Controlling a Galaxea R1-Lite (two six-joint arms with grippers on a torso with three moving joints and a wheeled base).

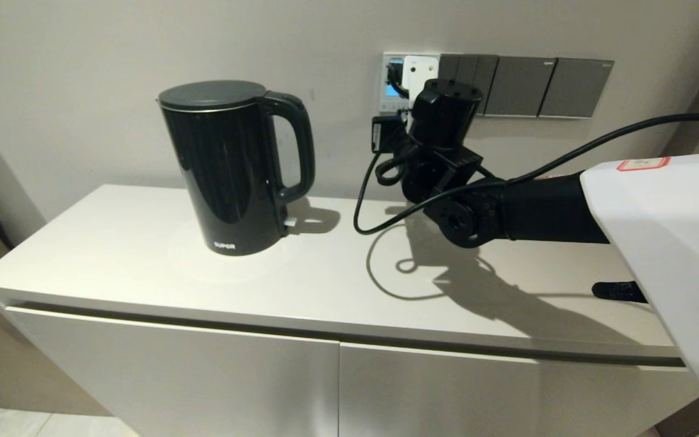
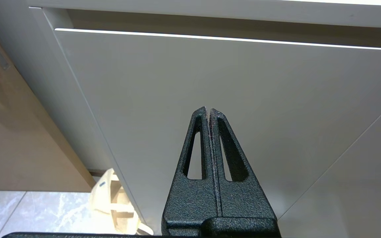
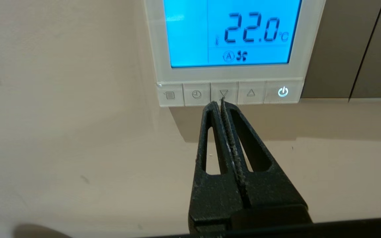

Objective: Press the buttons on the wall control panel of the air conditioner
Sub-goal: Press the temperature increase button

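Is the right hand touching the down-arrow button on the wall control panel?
Cannot tell. In the right wrist view the shut right hand reaches the lower edge of the down-arrow button on the wall control panel, but no contact or gap shows plainly.

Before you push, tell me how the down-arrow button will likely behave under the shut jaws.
The down-arrow button is a small flat key in a seamed row on the panel, so it probably gives only slightly and should not slide. Its face looks glossy, and the right gripper, jaws shut, ends in a narrow tip at its lower edge; an off-centre push might skid off or catch a neighbouring key.
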